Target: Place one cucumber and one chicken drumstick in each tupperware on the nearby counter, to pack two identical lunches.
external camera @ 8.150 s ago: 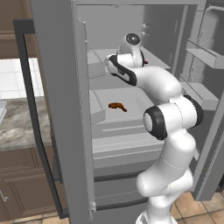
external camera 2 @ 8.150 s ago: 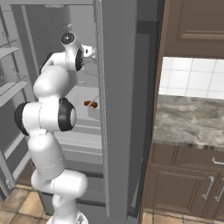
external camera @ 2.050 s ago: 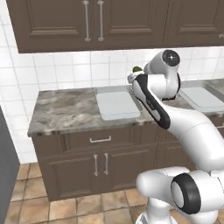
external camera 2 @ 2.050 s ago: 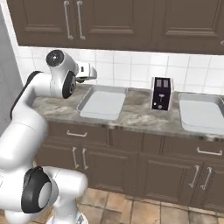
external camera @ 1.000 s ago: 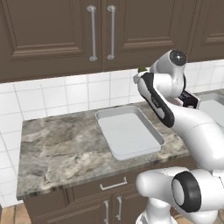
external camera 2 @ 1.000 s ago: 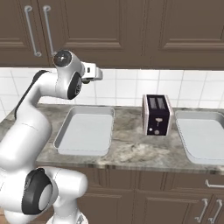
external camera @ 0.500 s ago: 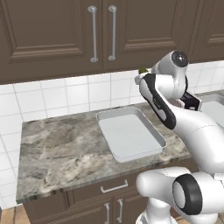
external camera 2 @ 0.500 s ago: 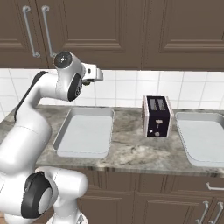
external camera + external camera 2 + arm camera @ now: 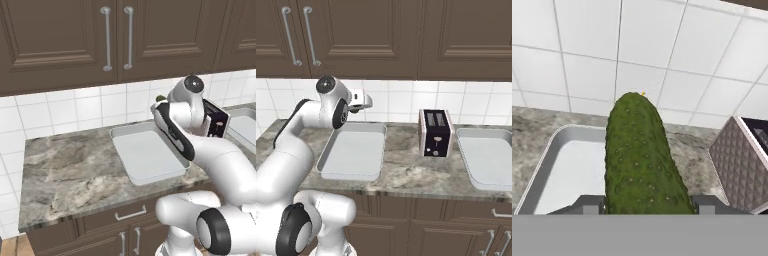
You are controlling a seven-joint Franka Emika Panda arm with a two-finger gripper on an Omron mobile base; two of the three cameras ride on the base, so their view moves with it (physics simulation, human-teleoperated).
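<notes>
Hand view: cucumber (image 9: 641, 160) still gripped, unchanged

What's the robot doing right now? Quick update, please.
Gripper shut on cucumber, above near tupperware. That tray bare. Toaster stands beside, not in the way.

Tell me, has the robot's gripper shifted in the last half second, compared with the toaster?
No. In the right base view the gripper, shut on the cucumber, stays left of the toaster, above the tupperware.

White tiled wall (image 9: 406, 102) under dark brown wooden cupboards (image 9: 406, 35)
</notes>
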